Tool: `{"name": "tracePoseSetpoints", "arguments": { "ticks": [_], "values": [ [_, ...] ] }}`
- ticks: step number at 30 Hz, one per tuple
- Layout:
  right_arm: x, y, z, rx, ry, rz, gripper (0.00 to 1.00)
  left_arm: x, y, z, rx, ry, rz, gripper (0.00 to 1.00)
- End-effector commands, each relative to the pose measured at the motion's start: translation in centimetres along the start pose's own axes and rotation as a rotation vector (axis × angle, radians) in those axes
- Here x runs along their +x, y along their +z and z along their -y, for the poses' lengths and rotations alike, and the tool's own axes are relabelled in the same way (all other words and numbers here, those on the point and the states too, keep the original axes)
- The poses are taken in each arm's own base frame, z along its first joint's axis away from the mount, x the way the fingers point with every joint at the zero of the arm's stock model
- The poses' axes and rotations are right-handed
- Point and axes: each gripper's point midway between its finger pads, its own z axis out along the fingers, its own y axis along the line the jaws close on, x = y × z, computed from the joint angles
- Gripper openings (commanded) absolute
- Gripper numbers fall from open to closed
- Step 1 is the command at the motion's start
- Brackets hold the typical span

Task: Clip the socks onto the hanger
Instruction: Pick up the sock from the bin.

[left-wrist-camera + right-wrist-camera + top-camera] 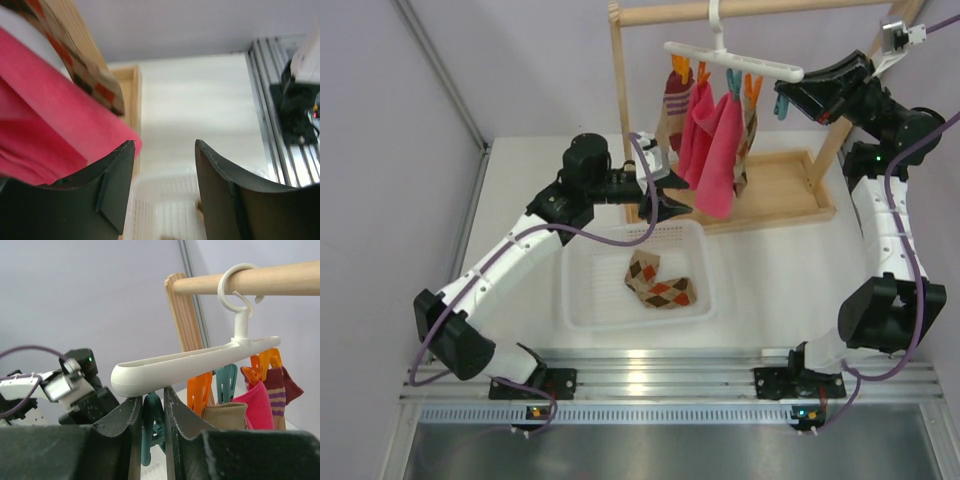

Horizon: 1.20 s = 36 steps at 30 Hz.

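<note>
Top external view has the hanger (732, 58) hooked over the rod of the wooden rack (619, 100), its orange and teal clips dangling in a row. One hung argyle sock (751, 125) drops from an orange clip toward the right of that row, partly hidden behind the pink cloth (715, 150), and a maroon striped sock (675, 100) hangs at the left end. A loose argyle sock (658, 283) lies folded in the white basket (570, 295) on the table, in front of the rack's tray. The left gripper (675, 205) is raised over the far rim of the basket, just beside the lower edge of the pink cloth; the left wrist view shows its jaws spread wide with nothing between them, the cloth and the hung sock up at the left and the basket below. The right gripper (782, 100) is up at the right end of the hanger. From the right wrist camera its jaws stand narrow, one on each side of the teal clip (151, 432) under the bar's rounded tip, pinching it, with an orange clip next along holding the tan top of the hung sock.
</note>
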Motion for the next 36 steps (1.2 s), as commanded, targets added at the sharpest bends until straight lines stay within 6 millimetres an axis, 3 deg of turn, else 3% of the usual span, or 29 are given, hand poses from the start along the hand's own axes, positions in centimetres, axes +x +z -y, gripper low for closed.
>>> {"name": "tracePoseSetpoints", "arguments": {
  "ticks": [1, 3, 5, 6, 8, 9, 10, 12, 15, 23, 30, 36],
  "values": [
    [-1.7, 0.5, 0.2, 0.057, -0.05, 0.07, 0.0, 11.6, -3.8, 1.6, -0.025, -0.098, -0.362, 0.56],
    [-1.8, 0.5, 0.5, 0.067, -0.058, 0.075, 0.0, 15.0, -5.6, 1.0, -0.133, -0.206, -0.445, 0.53],
    [-1.7, 0.5, 0.7, 0.071, -0.049, 0.074, 0.0, 16.2, -6.6, 0.1, -0.254, -0.274, -0.467, 0.5],
    [-1.7, 0.5, 0.7, 0.073, -0.051, 0.074, 0.0, 18.4, -7.6, 0.0, -0.347, -0.367, -0.512, 0.49],
    [-1.6, 0.5, 0.9, 0.082, -0.048, 0.069, 0.0, 19.4, -8.1, 0.0, -0.44, -0.453, -0.499, 0.47],
    [-1.6, 0.5, 1.0, 0.087, -0.063, 0.066, 0.0, 21.1, -8.6, 0.7, -0.463, -0.5, -0.526, 0.47],
    [-1.5, 0.4, 1.1, 0.098, -0.059, 0.063, 0.0, 21.5, -9.0, 0.1, -0.533, -0.511, -0.522, 0.47],
    [-1.6, 0.4, 1.2, 0.107, -0.076, 0.058, 0.0, 24.1, -9.9, 0.5, -0.624, -0.619, -0.56, 0.47],
    [-1.4, 0.4, 1.5, 0.118, -0.08, 0.051, 0.0, 26.4, -10.6, -0.1, -0.748, -0.719, -0.594, 0.54],
    [-1.2, 0.2, 2.0, 0.14, -0.084, 0.047, 0.0, 28.7, -8.3, -0.6, -0.839, -0.736, -0.57, 0.59],
    [-1.1, 0.2, 2.3, 0.145, -0.09, 0.04, 0.0, 32.9, -8.9, -1.5, -1.013, -0.761, -0.646, 0.59],
    [-0.8, 0.1, 2.5, 0.146, -0.092, 0.028, 0.0, 34.2, -7.5, -0.9, -0.975, -0.734, -0.66, 0.57]
  ]
}}
